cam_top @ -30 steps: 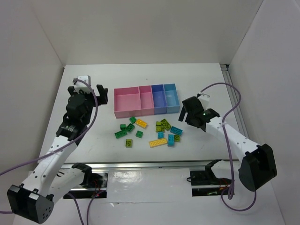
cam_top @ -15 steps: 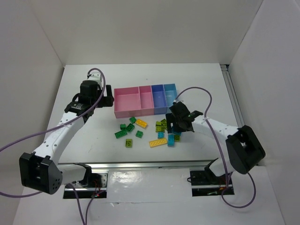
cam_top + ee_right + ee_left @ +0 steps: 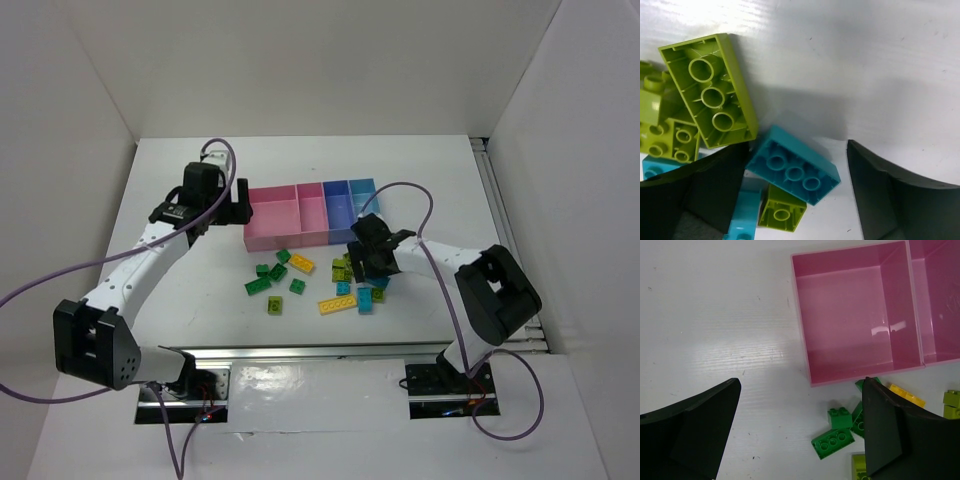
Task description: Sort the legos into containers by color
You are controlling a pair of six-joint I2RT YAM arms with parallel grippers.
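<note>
While the left tool (image 3: 800,390) hangs wide open over the worktop (image 3: 715,315) beside the pink end compartment (image 3: 850,325) | right tool (image 3: 795,150) low among the legos (image 3: 297,286), jaws apart either side of an upturned cyan brick (image 3: 792,170), one finger perhaps touching it | legos lie scattered on the worktop just in front of the tray (image 3: 300,238)

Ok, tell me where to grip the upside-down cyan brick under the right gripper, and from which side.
Take the cyan brick across its two long walls, from straight above. It lies hollow side up, skewed under the right gripper, so I'd turn the wrist first. A small lime brick crowds one long wall.
</note>
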